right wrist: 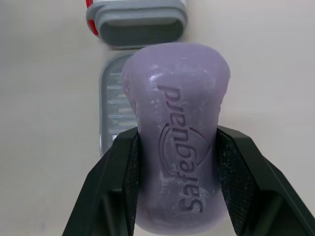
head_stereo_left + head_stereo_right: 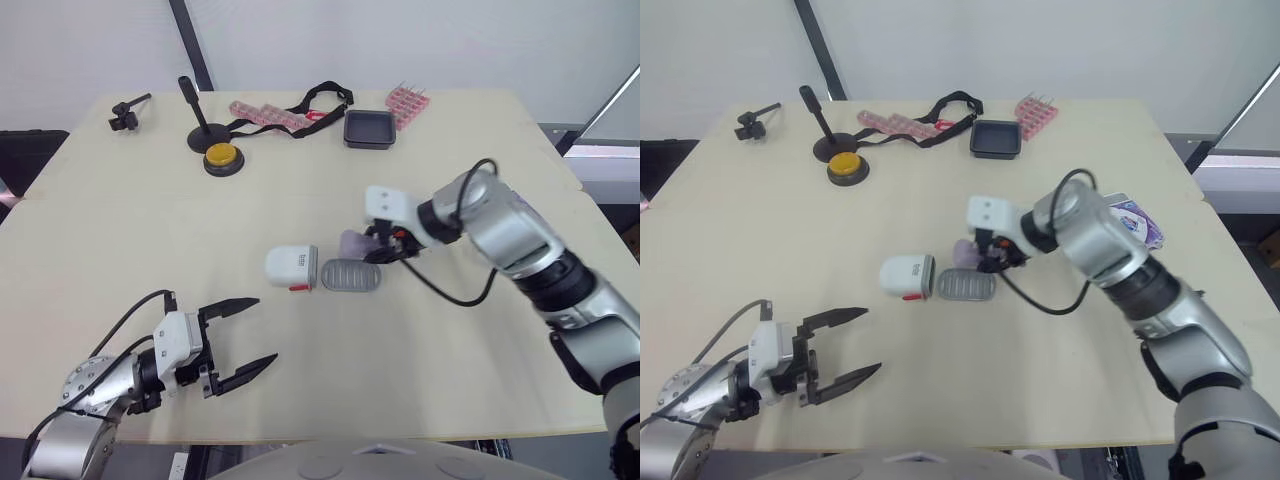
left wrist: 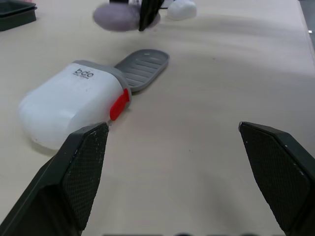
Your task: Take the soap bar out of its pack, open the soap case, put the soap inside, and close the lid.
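In the head views I see the right gripper (image 2: 370, 247) near the middle of the table (image 2: 150, 200). Its two black fingers are pinching the purple soap bar (image 2: 352, 243). The soap bar is just beside the far edge of the grey tray (image 2: 351, 275) of the soap case. I cannot tell if it touches the tray. The tray lies flat, outside the white shell (image 2: 291, 266), which lies on its side just to the left of the tray. The left gripper (image 2: 262, 332) is near the front edge of the table. It is spread wide with nothing in it, well apart from the case. The soap pack (image 2: 1135, 220) lies on the right side of the table, partly hidden behind the right arm. A yellow button (image 2: 222, 157) and a black dish (image 2: 368, 129) are at the far side.

In the left wrist view the fingers (image 3: 83, 167) stand far apart. Beyond them lies the white shell with a red latch (image 3: 119, 104), then the ribbed tray at its open end. The soap bar is farther on.

In the right wrist view the soap bar is clamped at its narrow waist from both sides, and its raised lettering faces the camera. Behind it I see the tray and the open mouth of the shell.
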